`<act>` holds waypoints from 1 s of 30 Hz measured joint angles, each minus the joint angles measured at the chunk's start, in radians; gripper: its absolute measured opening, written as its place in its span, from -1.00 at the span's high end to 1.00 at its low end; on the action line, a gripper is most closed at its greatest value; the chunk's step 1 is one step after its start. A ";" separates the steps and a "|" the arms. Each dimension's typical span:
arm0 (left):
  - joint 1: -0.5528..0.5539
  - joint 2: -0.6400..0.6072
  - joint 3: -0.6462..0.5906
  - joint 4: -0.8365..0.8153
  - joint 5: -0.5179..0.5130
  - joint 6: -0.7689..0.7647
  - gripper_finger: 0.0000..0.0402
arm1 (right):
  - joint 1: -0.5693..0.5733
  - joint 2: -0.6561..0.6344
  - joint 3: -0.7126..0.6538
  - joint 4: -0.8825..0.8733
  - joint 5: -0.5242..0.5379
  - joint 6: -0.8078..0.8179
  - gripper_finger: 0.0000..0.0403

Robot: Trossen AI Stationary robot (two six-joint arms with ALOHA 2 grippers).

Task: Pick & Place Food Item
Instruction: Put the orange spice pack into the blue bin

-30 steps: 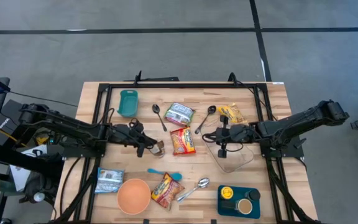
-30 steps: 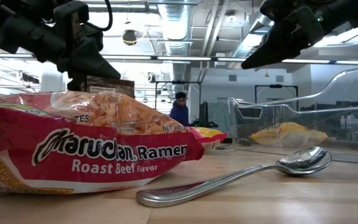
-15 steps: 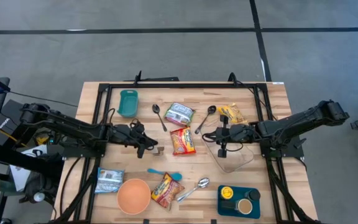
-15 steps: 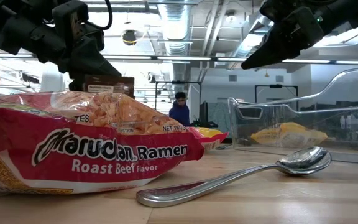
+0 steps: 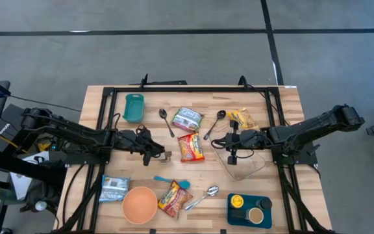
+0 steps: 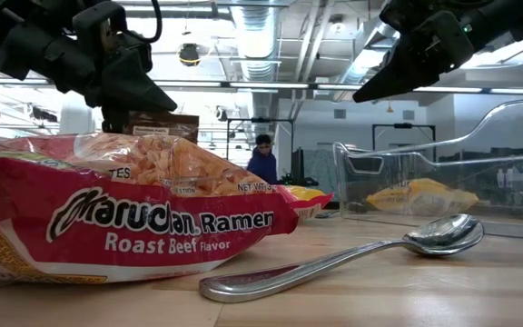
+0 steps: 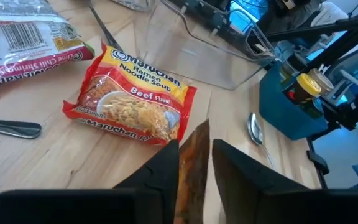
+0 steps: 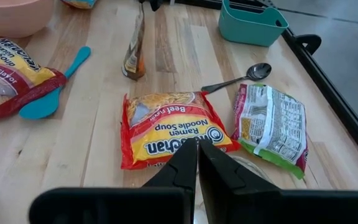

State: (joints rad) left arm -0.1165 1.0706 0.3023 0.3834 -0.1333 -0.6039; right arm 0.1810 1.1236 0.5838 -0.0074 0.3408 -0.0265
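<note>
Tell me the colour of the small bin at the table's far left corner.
Teal; the small bin shows best in the right wrist view.

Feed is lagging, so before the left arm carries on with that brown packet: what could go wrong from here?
1. The brown packet stands on its thin edge on the table at the left pincer. Once let go, it could topple, perhaps towards the beef ramen pack beside it.
2. Drawing the pincer away sideways might drag or flip the packet; a straight lift looks safer.
</note>
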 joint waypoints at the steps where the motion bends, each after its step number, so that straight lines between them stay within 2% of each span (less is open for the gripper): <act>1: 0.000 0.000 0.000 0.000 0.000 0.005 0.52 | 0.000 0.000 0.000 0.000 0.000 0.000 0.95; 8: 0.000 -0.006 0.000 0.002 0.000 0.099 0.39 | 0.000 0.000 0.000 -0.002 0.000 0.000 0.95; 15: -0.006 -0.049 -0.002 -0.009 0.017 0.129 0.31 | 0.000 0.000 0.000 -0.017 0.000 0.001 0.95; 22: -0.046 -0.055 -0.002 -0.075 0.015 0.256 0.31 | 0.000 0.000 0.000 -0.019 0.000 0.001 0.95; 30: -0.068 -0.055 -0.002 -0.101 -0.036 0.259 0.33 | 0.000 0.000 0.000 -0.019 0.000 0.002 0.95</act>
State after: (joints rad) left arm -0.1848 1.0161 0.3008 0.2829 -0.1694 -0.3453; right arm 0.1811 1.1236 0.5838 -0.0261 0.3408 -0.0250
